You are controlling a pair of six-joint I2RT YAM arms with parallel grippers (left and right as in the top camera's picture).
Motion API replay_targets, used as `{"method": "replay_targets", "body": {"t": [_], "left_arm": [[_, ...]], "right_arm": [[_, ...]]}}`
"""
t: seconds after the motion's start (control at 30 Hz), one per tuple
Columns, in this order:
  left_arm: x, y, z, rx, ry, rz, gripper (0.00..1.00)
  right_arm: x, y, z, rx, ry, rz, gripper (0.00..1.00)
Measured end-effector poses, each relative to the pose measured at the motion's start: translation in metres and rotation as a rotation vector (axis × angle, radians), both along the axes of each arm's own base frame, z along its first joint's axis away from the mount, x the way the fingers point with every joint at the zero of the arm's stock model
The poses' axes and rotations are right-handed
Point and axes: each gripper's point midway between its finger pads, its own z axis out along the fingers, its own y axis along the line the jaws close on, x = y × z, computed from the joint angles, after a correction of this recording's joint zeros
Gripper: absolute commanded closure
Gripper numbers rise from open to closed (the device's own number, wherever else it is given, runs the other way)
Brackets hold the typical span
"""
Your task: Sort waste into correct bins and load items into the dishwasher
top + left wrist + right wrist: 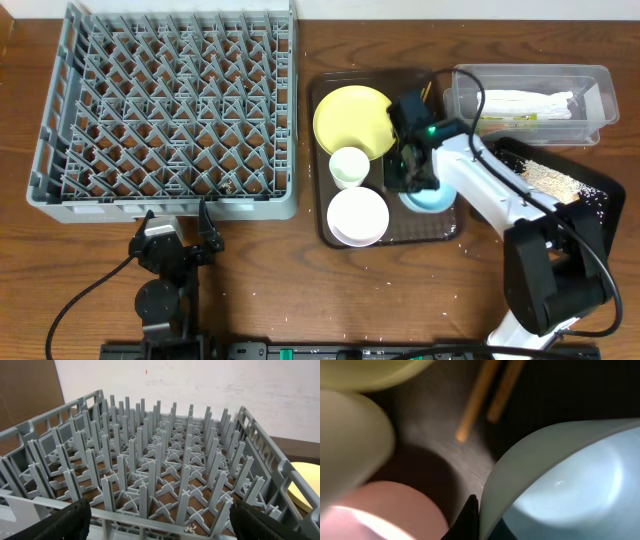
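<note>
Grey rack (285, 110): just left of the brown serving tray (410, 230); pegs upright.
Clear tub (525, 70): right of the serving tray's far end.
Black tray (600, 200): right of the serving tray's near end.
Yellow plate (352, 118): on the serving tray, far left.
White bowl (358, 215): on it, near left.
Light blue bowl (435, 200): on it, near right.
White cup (349, 165): on it, between plate and white bowl.
Right gripper (413, 183): over the serving tray; fingers narrow, pinching the blue bowl's rim.
Left gripper (177, 218): well left of the serving tray; fingers wide, holding nothing.
Chopsticks (480, 395): on the serving tray, beyond the blue bowl.
Wrapper (530, 100): in the tub.
Sachet (508, 121): in the tub.
Rice scraps (550, 178): in the black tray.
</note>
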Motion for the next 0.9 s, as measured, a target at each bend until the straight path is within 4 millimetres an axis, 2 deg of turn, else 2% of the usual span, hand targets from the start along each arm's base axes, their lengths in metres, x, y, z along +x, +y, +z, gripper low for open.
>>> {"method": "replay_targets", "body": {"t": [0.07,0.1,0.17,0.23,0.27,0.37,0.43,0.63,0.7,0.77,0.9], "left_arm": [[0.0,0.0,0.0,0.0,0.0,0.0,0.1],[0.0,0.0,0.0,0.0,0.0,0.0,0.1],[0.0,0.0,0.0,0.0,0.0,0.0,0.1],[0.0,0.0,0.0,0.0,0.0,0.0,0.1],[0.0,0.0,0.0,0.0,0.0,0.0,0.1],[0.0,0.0,0.0,0.0,0.0,0.0,0.1],[0.0,0.0,0.0,0.0,0.0,0.0,0.1],[0.0,0.0,0.0,0.0,0.0,0.0,0.1],[0.0,0.0,0.0,0.0,0.0,0.0,0.1],[0.0,0.0,0.0,0.0,0.0,0.0,0.1],[0.0,0.0,0.0,0.0,0.0,0.0,0.1]], "right_arm": [[-0.004,-0.002,-0.005,-0.006,0.008,-0.004,0.99],[-0.004,-0.004,-0.007,-0.013,0.008,-0.006,0.95],[-0.005,-0.005,-0.009,-0.017,0.006,-0.019,0.74],[-0.005,-0.005,-0.01,-0.016,0.005,-0.02,0.61],[-0.004,-0.005,-0.011,-0.016,0.001,-0.015,0.58],[-0.001,-0.004,-0.008,-0.009,-0.009,-0.015,0.53],[0.007,0.001,0.001,0.006,-0.026,-0.007,0.51],[0.06,0.023,0.061,0.1,-0.193,0.011,0.48],[0.072,0.029,0.073,0.124,-0.24,0.017,0.47],[0.077,0.034,0.079,0.138,-0.267,0.027,0.47],[0.073,0.045,0.075,0.14,-0.261,0.055,0.49]]}}
